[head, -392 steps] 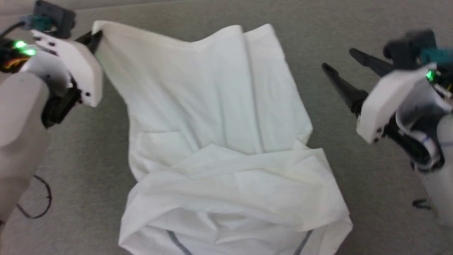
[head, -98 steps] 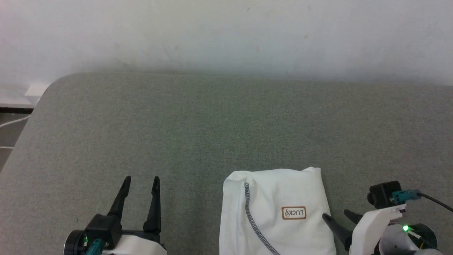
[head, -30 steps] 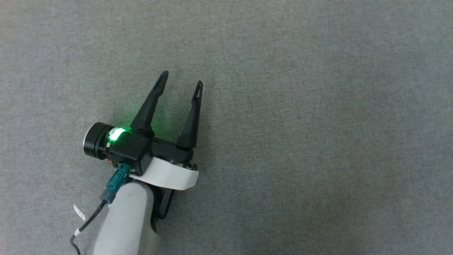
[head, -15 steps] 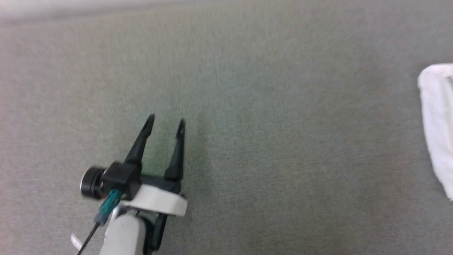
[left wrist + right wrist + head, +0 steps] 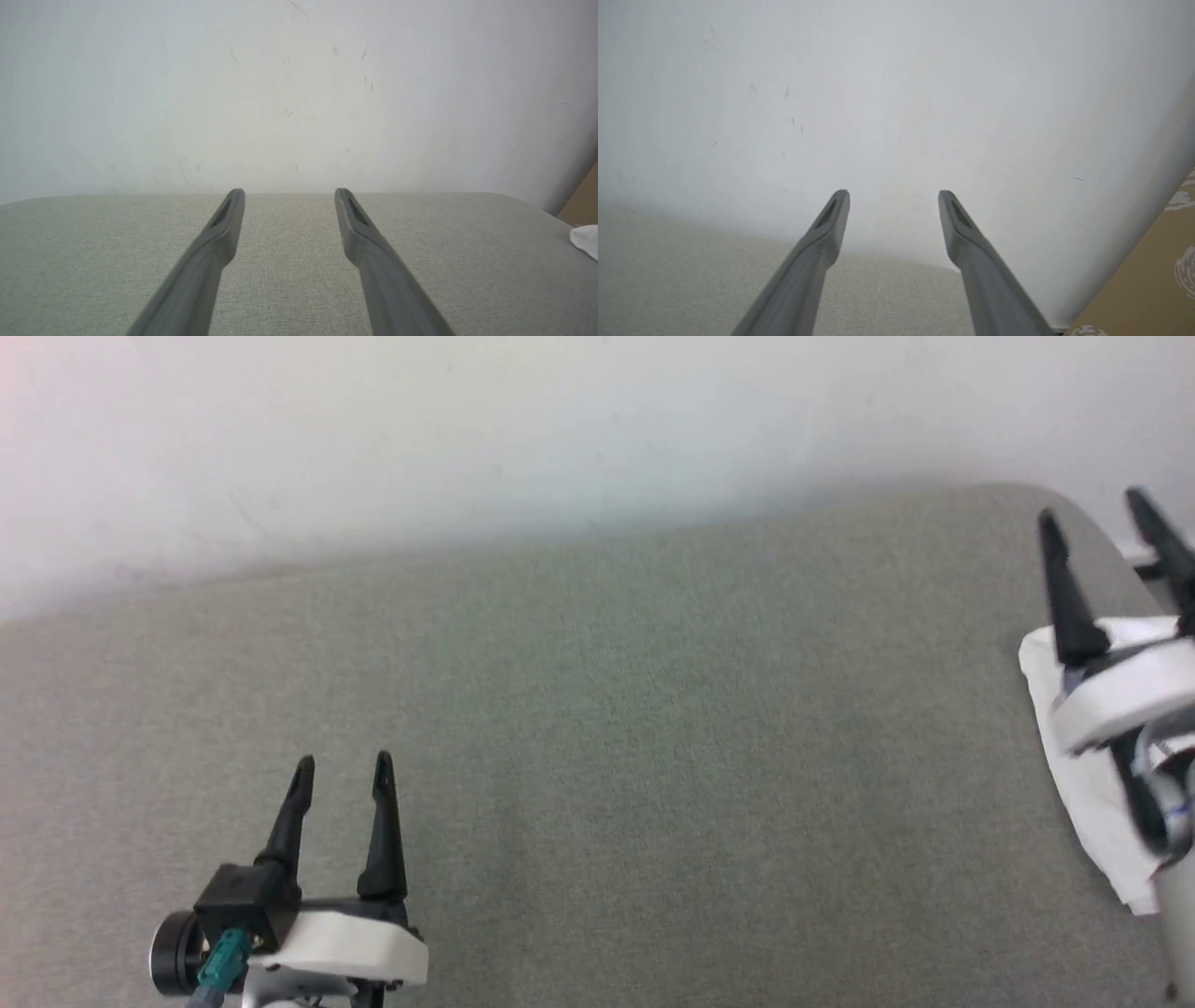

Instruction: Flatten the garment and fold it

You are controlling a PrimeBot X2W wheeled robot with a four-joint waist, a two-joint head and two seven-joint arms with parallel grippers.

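At the frame's right edge the garment point(image 5: 1092, 812) seems folded, little left; left gripper point(image 5: 341, 775) and right gripper point(image 5: 1090, 507) hang spread, empty.

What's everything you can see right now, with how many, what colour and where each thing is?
garment: one, white, at the fabric surface's right end, partly hidden by the right gripper
fabric surface: one, grey-green, reaching back to the wall
wall: one, white, behind the surface
panel: one, tan with pale marks, lower right corner of the right wrist view
left gripper: one, dark fingers, open and empty, lower left
right gripper: one, dark fingers, open and empty, far right over the garment
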